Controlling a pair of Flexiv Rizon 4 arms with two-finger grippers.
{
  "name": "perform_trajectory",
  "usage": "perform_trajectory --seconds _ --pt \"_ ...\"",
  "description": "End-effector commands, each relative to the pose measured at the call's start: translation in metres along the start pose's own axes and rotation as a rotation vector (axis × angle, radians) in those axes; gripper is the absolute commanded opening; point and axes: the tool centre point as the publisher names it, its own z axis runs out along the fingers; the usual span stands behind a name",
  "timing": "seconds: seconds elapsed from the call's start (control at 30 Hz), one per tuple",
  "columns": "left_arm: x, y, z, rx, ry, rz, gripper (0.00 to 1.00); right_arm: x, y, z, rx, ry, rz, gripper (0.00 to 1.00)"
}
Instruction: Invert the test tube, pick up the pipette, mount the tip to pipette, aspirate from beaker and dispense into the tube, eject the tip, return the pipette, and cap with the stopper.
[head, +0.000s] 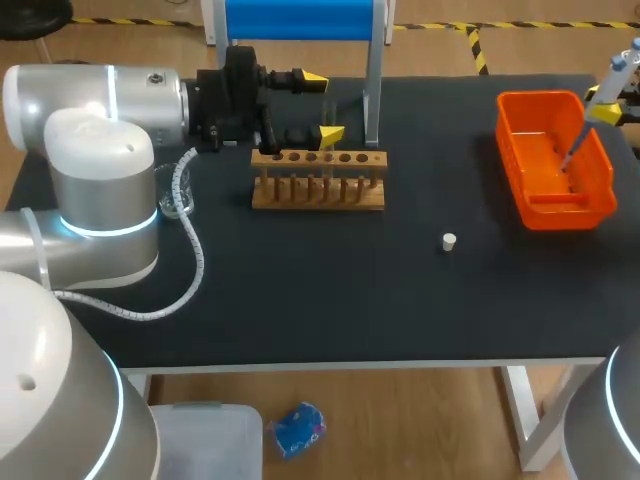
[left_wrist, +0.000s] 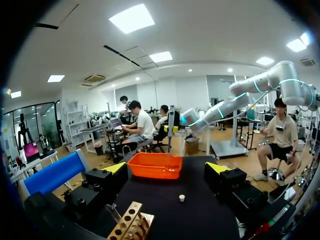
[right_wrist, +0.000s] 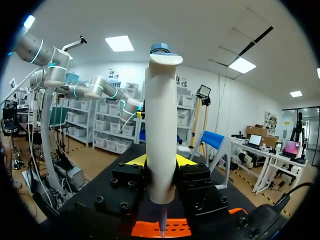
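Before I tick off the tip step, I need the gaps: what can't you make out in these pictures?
Beaker contents: head view, left arm elbow covers it.
Pipette end: right wrist view, cut off by the edge; head view, too thin.
Rack: head view, too small to see what its holes hold.

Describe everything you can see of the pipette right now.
The pipette is a white, plastic-looking barrel with a blue cap on top, narrowing below to a thin pointed end. It is held cap up, gripped from both sides by the right hand. Its thin end points down into the orange bin at the table's right; whether it touches the bin cannot be told.
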Motion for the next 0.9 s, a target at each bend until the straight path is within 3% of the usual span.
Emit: perform_trajectory --seconds 0.03,0.9 --pt "0.0001 0.0003 0.0007 0.002 -0.002 0.0 1.0 0.0018 0.0023 0.0011 0.006 -0.004 0.0 0.0" --pt "-0.0006 0.0005 0.001 -0.012 0.007 -0.017 1.0 0.0018 0.0023 0.0011 0.006 -0.004 0.0 0.0"
